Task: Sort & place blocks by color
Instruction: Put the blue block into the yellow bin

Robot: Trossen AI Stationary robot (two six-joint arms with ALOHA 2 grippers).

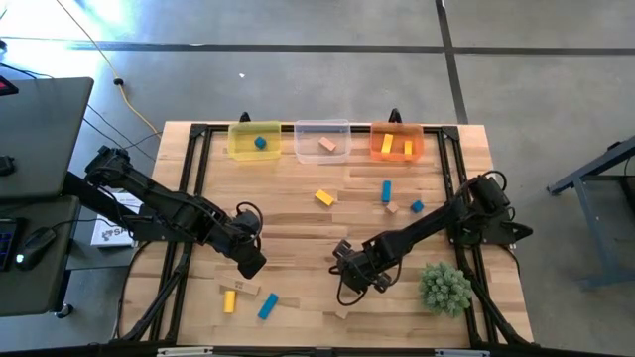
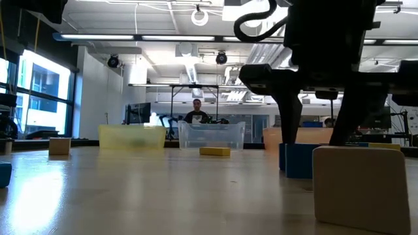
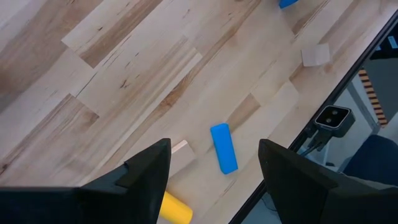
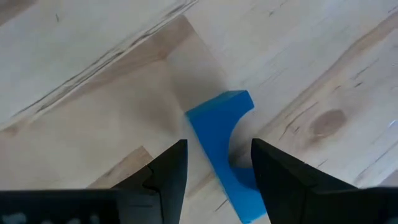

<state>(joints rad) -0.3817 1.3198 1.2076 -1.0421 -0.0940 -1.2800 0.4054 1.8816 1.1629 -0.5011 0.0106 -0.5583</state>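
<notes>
High view, 12 o'clock = far edge with the bins: my right gripper [image 1: 349, 263] sits at about 5 o'clock from table centre, low over the wood. Right wrist view shows its fingers part-open, straddling a blue arch block [image 4: 217, 134] that lies flat on the table [image 1: 298, 223]. There's a gap on one side, the other side is hidden, and I can't tell if anything touches it. It's not lifted: low view has that block sitting on the surface

My left gripper [image 1: 250, 260] is at 8 o'clock, fingers spread wide, holding nothing, above bare wood. Just past its tips: a blue bar [image 3: 224, 148], a yellow block [image 3: 174, 208] and a tan block [image 3: 180, 149], clustered at 7 o'clock near the front edge

Sorted so far:
- yellow bin [image 1: 238, 149]: one blue block [image 1: 260, 143]
- clear bin [image 1: 308, 134]: one tan piece [image 1: 327, 145]
- orange bin [image 1: 377, 149]: two yellow pieces [image 1: 387, 146]

Loose blocks:
- yellow bar [image 1: 324, 197] at 12 o'clock of centre
- upright-looking blue bar [image 1: 386, 190], tan cube [image 1: 393, 207] and small blue cube [image 1: 417, 206] near each other at 2 o'clock
- tan block [image 1: 341, 313] at 6 o'clock by the front edge, close beside my right gripper

Green plant ball [image 1: 444, 288] at 4 o'clock, apart from everything
</notes>
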